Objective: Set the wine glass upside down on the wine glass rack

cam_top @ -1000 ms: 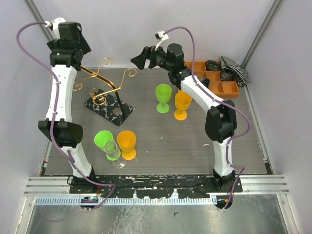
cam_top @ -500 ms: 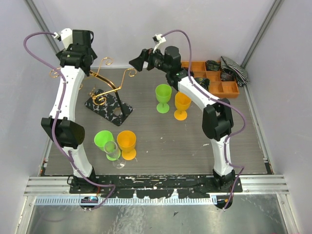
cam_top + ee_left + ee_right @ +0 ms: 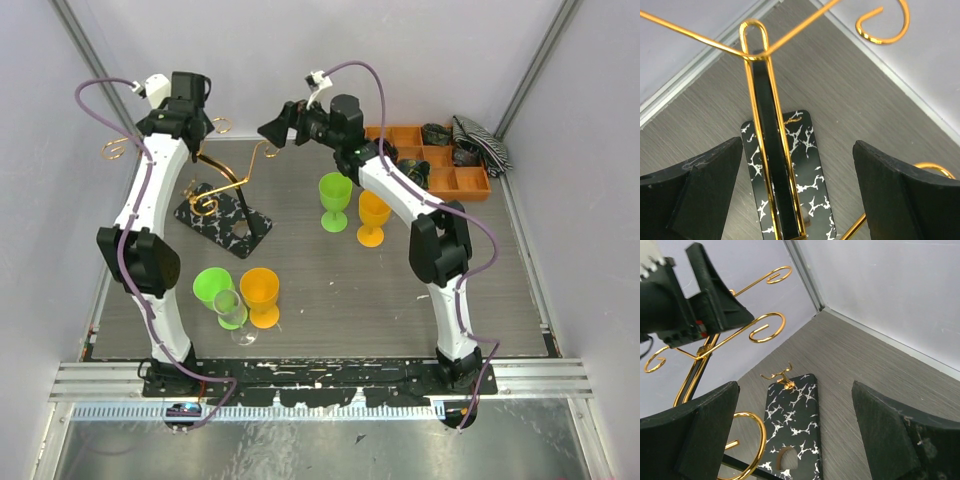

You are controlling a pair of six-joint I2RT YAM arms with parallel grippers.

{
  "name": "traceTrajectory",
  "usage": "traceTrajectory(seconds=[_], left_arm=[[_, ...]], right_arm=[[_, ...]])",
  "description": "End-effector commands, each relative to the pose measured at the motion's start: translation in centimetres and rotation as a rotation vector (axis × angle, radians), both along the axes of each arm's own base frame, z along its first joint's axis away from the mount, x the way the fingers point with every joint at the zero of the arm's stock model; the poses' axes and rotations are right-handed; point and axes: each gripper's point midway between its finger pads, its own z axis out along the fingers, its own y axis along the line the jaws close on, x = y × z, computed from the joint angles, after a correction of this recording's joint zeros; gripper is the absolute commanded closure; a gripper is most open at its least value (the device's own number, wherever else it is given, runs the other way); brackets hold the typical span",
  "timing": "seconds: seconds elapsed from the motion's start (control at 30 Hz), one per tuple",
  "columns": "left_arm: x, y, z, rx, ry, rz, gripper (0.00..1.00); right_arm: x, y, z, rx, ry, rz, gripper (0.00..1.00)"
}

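Closing in: both arms have swung toward the wine glass rack [image 3: 216,217] over the last second. The left came from the tabletop's left edge to sit over the rack's top loop, and the right leaned further left toward the scrolled arms.
Left fingers [image 3: 707,187]: spread wide and empty, straddling the gold post from above without touching it (the wrist view looks straight down the post).
Right fingers [image 3: 897,432]: spread wide and empty, aimed at the rack from its right side and still apart from it.
Rack: unmoved near the far-left corner of the tabletop, upright on its marbled base, with nothing hanging from it.
Wine glass [image 3: 231,308]: clear, standing upright near the near-left corner, crowded against a green cup [image 3: 211,286] and an orange cup [image 3: 261,292], well apart from both arms.
Other goblets: a green goblet [image 3: 335,198] and an orange goblet [image 3: 373,214] stand mid-tabletop, untouched.
Meaning: probably a check or steadying of the rack. The glass has not been picked up, so lifting, inverting and hanging it all remain.
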Motion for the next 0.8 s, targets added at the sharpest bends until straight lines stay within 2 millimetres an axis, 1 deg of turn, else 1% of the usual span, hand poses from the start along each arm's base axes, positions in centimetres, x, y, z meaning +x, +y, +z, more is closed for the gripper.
traceTrajectory(seconds=[0.0, 0.17, 0.3, 0.47, 0.6, 0.77], left_arm=[[0.7, -0.7, -1.6, -0.005, 0.007, 0.010, 0.02], [0.8, -1.1, -2.0, -0.012, 0.013, -0.009, 0.02], [0.9, -1.8, -3.2, -0.038, 0.018, -0.045, 0.02], [0.1, -2.3, -4.6, -0.053, 0.050, -0.044, 0.02], [-0.5, -2.7, -5.2, -0.079, 0.058, -0.052, 0.02], [-1.4, -4.3, -5.5, -0.101, 0.077, -0.110, 0.02]], right_arm=[[-1.6, 1.0, 3.4, 0.040, -0.051, 0.051, 0.00], [-2.2, 1.2, 3.6, 0.032, -0.045, 0.073, 0.00], [-2.7, 1.5, 3.5, 0.030, -0.022, 0.086, 0.00], [-3.4, 1.7, 3.2, 0.003, -0.012, 0.096, 0.00], [-3.8, 1.5, 3.4, -0.015, -0.007, 0.099, 0.00], [-4.9, 0.9, 3.4, -0.066, 0.004, 0.102, 0.00]])
